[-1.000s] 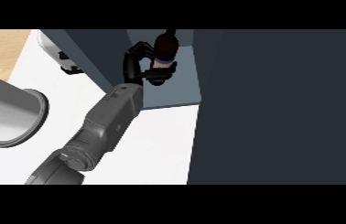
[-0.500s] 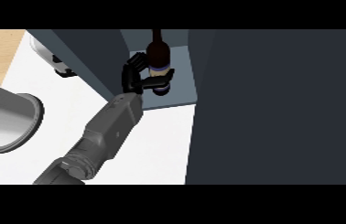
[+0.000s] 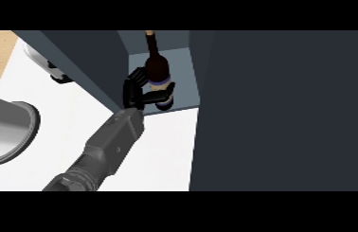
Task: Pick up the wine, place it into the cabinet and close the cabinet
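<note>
One grey forearm rises from the lower edge across the white table [image 3: 164,146] to a black hand [image 3: 137,91], whose fingers are curled round the lower body of the wine bottle [image 3: 157,70]. The bottle is held upright at the open cabinet [image 3: 185,79], with the neck pointing toward the back and the hand on its left side. A large dark cabinet door [image 3: 272,112] fills the right of the view. A grey metal pot [image 3: 14,131] sits at the left edge.

1. Head view, the only camera: looks steeply down on the white counter [image 3: 164,146] from above.
2. Close framing: the open cabinet [image 3: 183,75] sits at 12 o'clock, one forearm [image 3: 105,150] entering from 7 o'clock.
</note>
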